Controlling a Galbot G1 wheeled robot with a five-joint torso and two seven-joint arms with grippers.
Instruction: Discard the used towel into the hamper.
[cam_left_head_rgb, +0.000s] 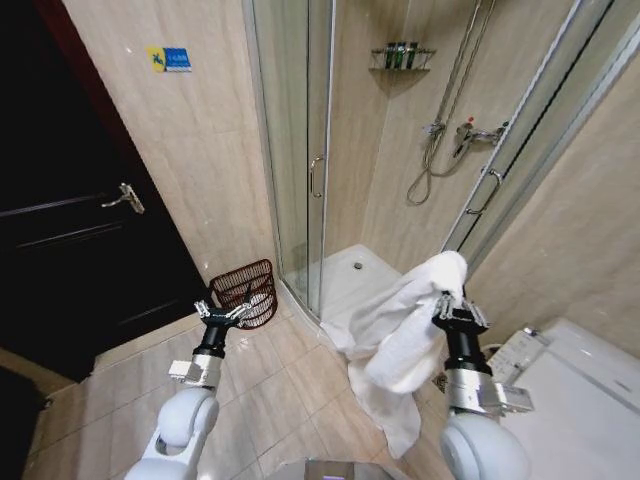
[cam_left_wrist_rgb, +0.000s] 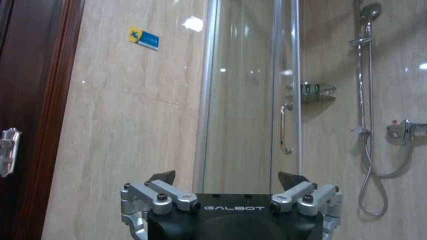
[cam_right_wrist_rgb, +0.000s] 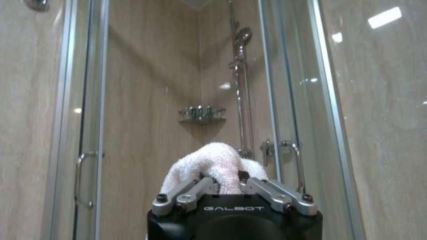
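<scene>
White towel (cam_left_head_rgb: 400, 335) hangs pinched in the right gripper (cam_left_head_rgb: 452, 303) beside the shower stall (cam_left_head_rgb: 300, 150); left gripper (cam_left_head_rgb: 222, 313), fingers spread, hovers near the hamper (cam_left_head_rgb: 246, 292).

Both arms raised forward, right gripper clamped, left gripper spread.

The right gripper (cam_left_head_rgb: 452, 303) points forward, tilted slightly up, its fingers (cam_right_wrist_rgb: 189, 192) pinched together on a white towel (cam_left_head_rgb: 400, 335). The left gripper (cam_left_head_rgb: 224, 313) points up and forward at lower height, fingers (cam_left_wrist_rgb: 162, 177) wide apart and holding nothing.
</scene>
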